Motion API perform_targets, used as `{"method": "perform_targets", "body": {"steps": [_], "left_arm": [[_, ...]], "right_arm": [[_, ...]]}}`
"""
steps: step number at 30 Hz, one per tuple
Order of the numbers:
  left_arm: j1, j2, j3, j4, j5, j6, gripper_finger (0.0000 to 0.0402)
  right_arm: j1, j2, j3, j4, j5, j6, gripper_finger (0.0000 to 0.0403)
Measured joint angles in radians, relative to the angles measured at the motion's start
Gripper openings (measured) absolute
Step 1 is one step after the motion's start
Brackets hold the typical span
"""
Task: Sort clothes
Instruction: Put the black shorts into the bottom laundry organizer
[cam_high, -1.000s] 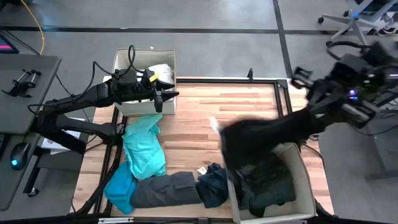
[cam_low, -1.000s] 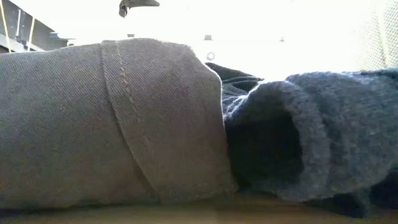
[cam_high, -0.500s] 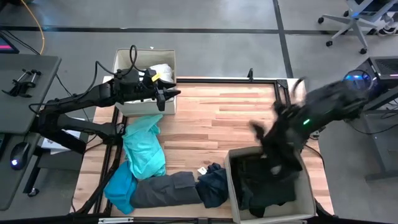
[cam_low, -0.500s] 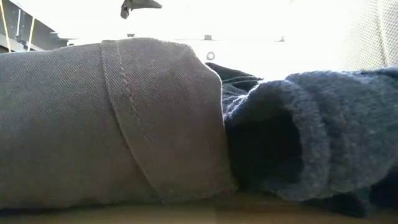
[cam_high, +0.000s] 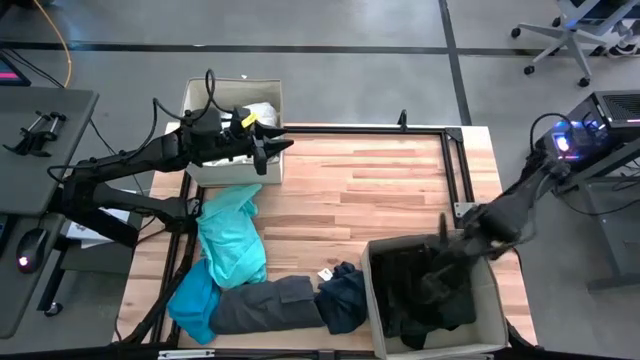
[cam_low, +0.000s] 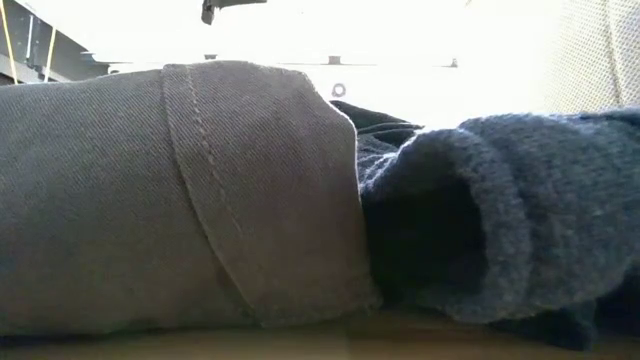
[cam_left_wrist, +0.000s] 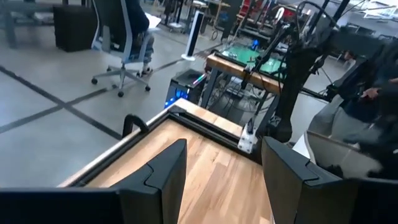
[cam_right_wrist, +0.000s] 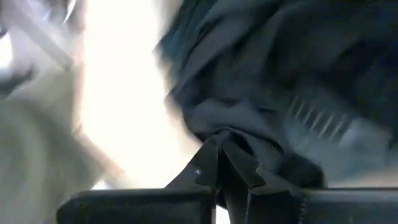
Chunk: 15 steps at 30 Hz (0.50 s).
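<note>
Wood table (cam_high: 350, 190): right gripper (cam_right_wrist: 219, 163) pinching black garment (cam_right_wrist: 261, 93) in bin (cam_high: 492, 300).

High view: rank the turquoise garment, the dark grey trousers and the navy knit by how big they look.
1. turquoise garment, largest.
2. dark grey trousers, somewhat smaller.
3. navy knit, clearly smallest.
All lie flat on the table, so nearness hardly skews it.

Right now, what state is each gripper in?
Left gripper: open, holding nothing, near the beige fabric bin with white clothes.
Right gripper: shut on a dark fabric garment, over the beige bin of dark clothes.
</note>
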Motion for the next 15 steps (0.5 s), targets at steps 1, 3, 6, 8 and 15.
{"method": "perform_targets", "body": {"steps": [1,3,6,8,15], "left_arm": [[0.000,0.000,0.000,0.006,0.000,0.008,0.0156],[0.000,0.000,0.000,0.019,0.000,0.023,0.0156],[0.002,0.000,0.000,0.018,0.000,0.033,0.0156],[0.002,0.000,0.000,0.016,0.000,0.033,0.0156],[0.002,0.000,0.000,-0.005,0.000,0.031,0.0156]], "right_arm": [[-0.002,0.000,-0.047,0.010,0.016,0.002,0.0000],[-0.014,-0.001,-0.141,0.050,0.007,0.012,0.0004],[-0.035,-0.001,-0.282,0.157,-0.020,0.026,0.0035],[-0.048,-0.001,-0.374,0.249,-0.019,0.051,0.0070],[-0.054,-0.006,-0.628,0.580,-0.068,0.191,0.0190]]}}
